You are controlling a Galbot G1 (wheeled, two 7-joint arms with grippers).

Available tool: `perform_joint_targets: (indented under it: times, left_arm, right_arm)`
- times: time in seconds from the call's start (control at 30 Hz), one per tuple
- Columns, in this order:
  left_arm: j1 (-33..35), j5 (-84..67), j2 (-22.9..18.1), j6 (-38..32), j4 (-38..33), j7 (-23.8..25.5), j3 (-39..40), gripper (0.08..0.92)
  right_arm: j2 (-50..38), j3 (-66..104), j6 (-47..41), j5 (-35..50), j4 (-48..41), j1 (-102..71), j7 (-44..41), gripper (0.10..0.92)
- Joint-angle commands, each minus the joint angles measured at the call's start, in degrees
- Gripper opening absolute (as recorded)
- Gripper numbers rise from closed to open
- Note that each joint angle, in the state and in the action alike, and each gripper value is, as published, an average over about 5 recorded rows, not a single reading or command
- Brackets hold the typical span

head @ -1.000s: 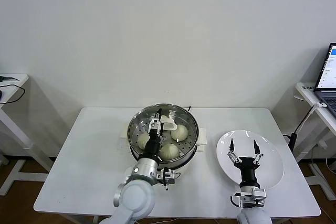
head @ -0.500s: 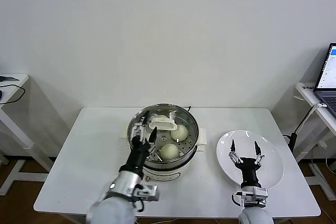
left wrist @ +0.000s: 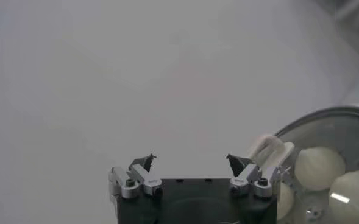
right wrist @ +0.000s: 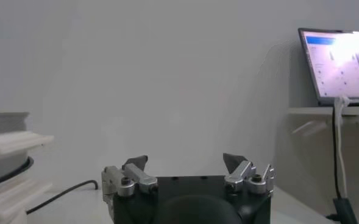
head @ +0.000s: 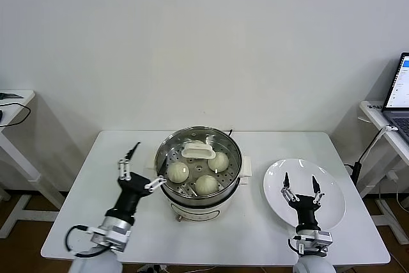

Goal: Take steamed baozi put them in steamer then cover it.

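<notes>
The steamer stands mid-table, a shiny steel pot on a cream base. The glass cover lies on it, its cream handle at centre. Three steamed baozi show through the glass; a fourth is mostly hidden behind the handle. My left gripper is open and empty, just left of the steamer's rim. In the left wrist view the gripper is open, with the cover handle and baozi beyond it. My right gripper is open and empty above the white plate; the right wrist view shows it open too.
The flat white plate lies at the table's right, bare. A laptop sits on a side table far right. The steamer's base edge and its cable show in the right wrist view.
My left gripper has let go of the cover handle and drawn back to the left of the steamer. The cover stays on the pot. The right gripper has barely moved.
</notes>
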Motion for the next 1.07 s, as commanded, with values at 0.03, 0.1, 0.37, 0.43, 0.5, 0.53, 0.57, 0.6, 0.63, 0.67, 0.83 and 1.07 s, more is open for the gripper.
perform_joint_targets:
  times: [0.03, 0.1, 0.37, 0.43, 0.5, 0.53, 0.57, 0.6, 0.63, 0.67, 0.83, 1.07]
  left_arm:
    - [3.83, -23.04, -1.22, -12.36, 9.83, 2.78, -13.14, 0.823]
    - [3.71, -23.01, -1.26, -13.07, 11.26, 3.32, -13.35, 0.823]
    - [2.93, -22.79, -1.33, -14.69, 14.50, 4.05, -13.87, 0.823]
    - [3.00, -22.59, -1.33, -14.68, 14.42, 4.10, -13.88, 0.823]
    - [3.05, -22.33, -1.33, -14.68, 14.36, 4.14, -13.86, 0.823]
    - [3.06, -22.21, -1.31, -14.70, 14.37, 4.17, -13.85, 0.823]
    - [3.04, -22.12, -1.28, -14.80, 14.42, 4.21, -13.82, 0.823]
    - [3.02, -22.04, -1.26, -14.90, 14.49, 4.25, -13.76, 0.823]
    - [3.00, -21.99, -1.23, -15.01, 14.55, 4.28, -13.69, 0.823]
    - [2.98, -21.99, -1.22, -15.14, 14.58, 4.31, -13.63, 0.823]
    - [3.00, -21.85, -1.32, -15.29, 14.35, 4.24, -13.60, 0.823]
    - [3.15, -21.48, -1.29, -15.24, 14.04, 4.18, -13.60, 0.823]
  right_arm:
    - [-0.05, 0.49, -0.96, 2.28, 0.38, -0.50, -0.12, 0.823]
    - [0.05, 0.46, -1.07, 2.22, 0.23, -0.54, -0.10, 0.823]
    - [0.24, -0.12, -2.92, 2.10, 0.01, -0.51, 0.20, 0.823]
    - [0.25, -0.21, -3.15, 2.19, 0.01, -0.40, 0.32, 0.823]
    - [0.30, -0.36, -3.29, 2.17, 0.00, -0.38, 0.41, 0.823]
    - [0.33, -0.44, -3.31, 2.15, -0.01, -0.38, 0.42, 0.823]
    - [0.37, -0.50, -3.32, 2.12, -0.03, -0.38, 0.45, 0.823]
    - [0.41, -0.55, -3.30, 2.09, -0.06, -0.37, 0.47, 0.823]
    - [0.45, -0.58, -3.27, 2.08, -0.09, -0.35, 0.50, 0.823]
    - [0.49, -0.60, -3.23, 2.07, -0.14, -0.31, 0.55, 0.823]
    - [0.45, -0.73, -3.08, 1.97, -0.35, -0.16, 0.77, 0.823]
    - [0.30, -0.71, -3.04, 1.92, -0.24, -0.17, 0.85, 0.823]
